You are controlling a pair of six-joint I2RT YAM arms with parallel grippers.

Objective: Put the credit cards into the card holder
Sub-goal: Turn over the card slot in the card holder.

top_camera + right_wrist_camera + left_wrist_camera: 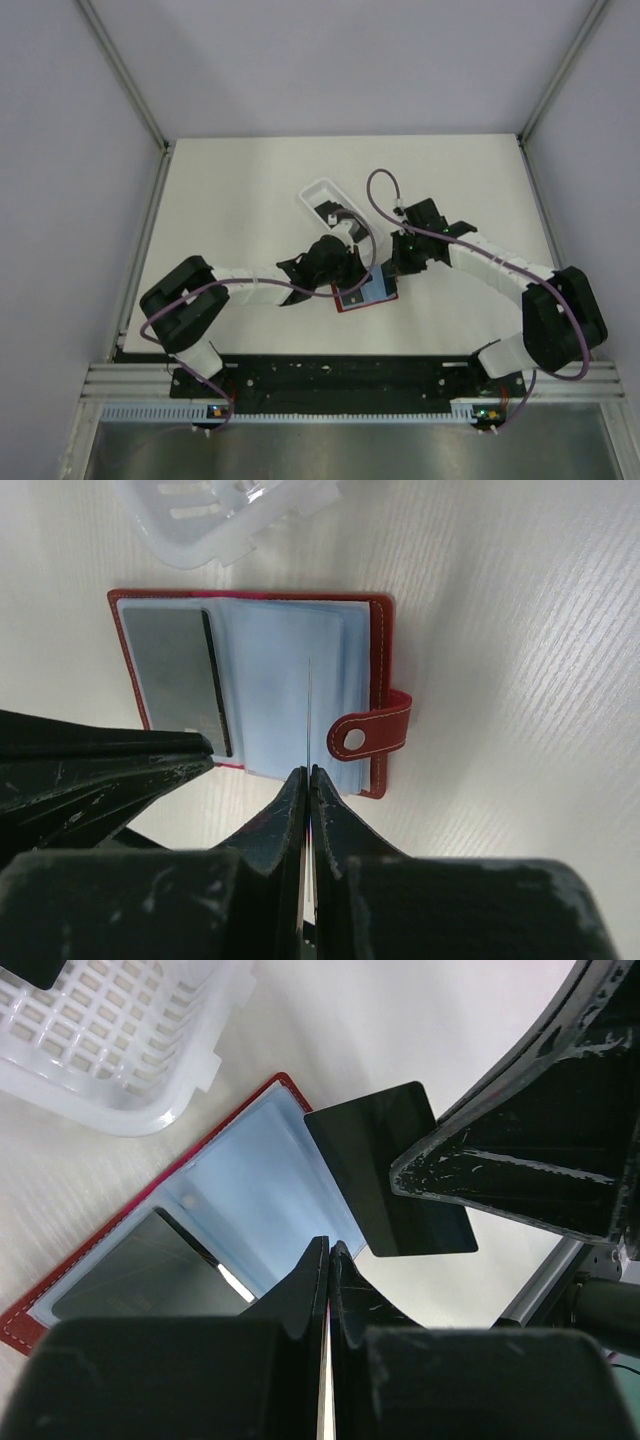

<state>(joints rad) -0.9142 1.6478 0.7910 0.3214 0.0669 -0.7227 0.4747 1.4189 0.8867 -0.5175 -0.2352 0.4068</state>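
Card holder (380,670): red, stitched border, pale blue sleeves, lying open and flat on table (520,630), mid-width, toward the near side. Snap tab (375,730) at its right edge. Sleeved credit card (172,670): dark, tucked in the left pocket. Loose credit card (390,1170): black, plain face, pinched by right gripper (306,772) over the open sleeves. Left gripper (328,1252): fingers pressed together, tips over the holder's middle; anything pinched not discernible. White tray (150,1110): latticed plastic, just beyond the far-left corner.

The pale table (220,230) has an open red card holder (362,297) near the middle, a white tray (318,190) just beyond it.
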